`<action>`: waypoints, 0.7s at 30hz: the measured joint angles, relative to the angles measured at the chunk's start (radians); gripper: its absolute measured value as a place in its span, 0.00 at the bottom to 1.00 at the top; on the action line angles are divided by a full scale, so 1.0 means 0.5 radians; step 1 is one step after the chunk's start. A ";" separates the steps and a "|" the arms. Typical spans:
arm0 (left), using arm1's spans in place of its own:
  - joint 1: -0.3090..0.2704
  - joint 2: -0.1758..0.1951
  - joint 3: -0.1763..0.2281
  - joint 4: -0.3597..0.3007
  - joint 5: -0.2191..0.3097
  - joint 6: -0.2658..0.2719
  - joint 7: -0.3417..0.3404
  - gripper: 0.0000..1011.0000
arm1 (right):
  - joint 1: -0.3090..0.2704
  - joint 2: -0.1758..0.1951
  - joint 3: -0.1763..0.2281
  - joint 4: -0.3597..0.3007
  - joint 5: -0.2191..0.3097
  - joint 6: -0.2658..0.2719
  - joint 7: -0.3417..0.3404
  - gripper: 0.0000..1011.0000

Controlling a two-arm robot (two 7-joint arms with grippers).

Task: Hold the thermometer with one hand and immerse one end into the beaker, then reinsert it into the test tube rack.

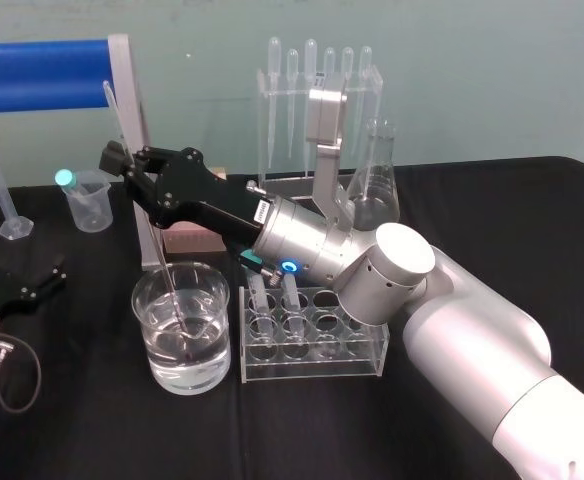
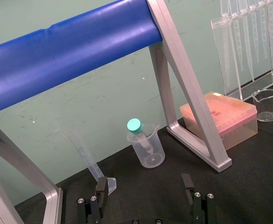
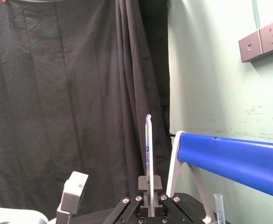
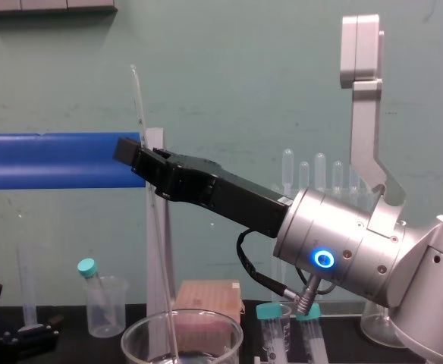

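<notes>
Water partly fills the beaker (image 1: 154,352), which stands just left of the test tube rack (image 1: 317,362). The thermometer (image 3: 149,156) leans steeply with its lower end in that water. The right gripper (image 1: 122,160) is clamped on the rod well above the rim, and the rod's top pokes out above the fingers. Two capped tubes (image 1: 258,300) stand at the rack's left end. Farther left, a small plastic beaker (image 1: 90,208) holds a teal-capped tube. The left gripper (image 1: 40,283) hovers above the black table (image 1: 532,205) at far left, fingers apart.
</notes>
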 joint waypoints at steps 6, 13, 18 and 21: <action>0.000 0.000 0.000 0.000 0.000 0.000 0.000 1.00 | 0.000 0.000 0.000 0.000 0.000 0.000 0.000 0.06; 0.000 0.000 0.000 0.000 0.000 0.000 0.000 1.00 | 0.000 0.000 0.000 0.000 0.000 0.000 0.000 0.06; 0.000 0.000 0.000 0.000 0.000 0.000 0.000 1.00 | 0.000 0.000 0.000 0.000 0.000 0.000 0.000 0.06; 0.000 0.000 0.000 0.000 0.000 0.000 0.000 1.00 | 0.000 0.000 0.000 0.000 0.000 0.000 0.000 0.06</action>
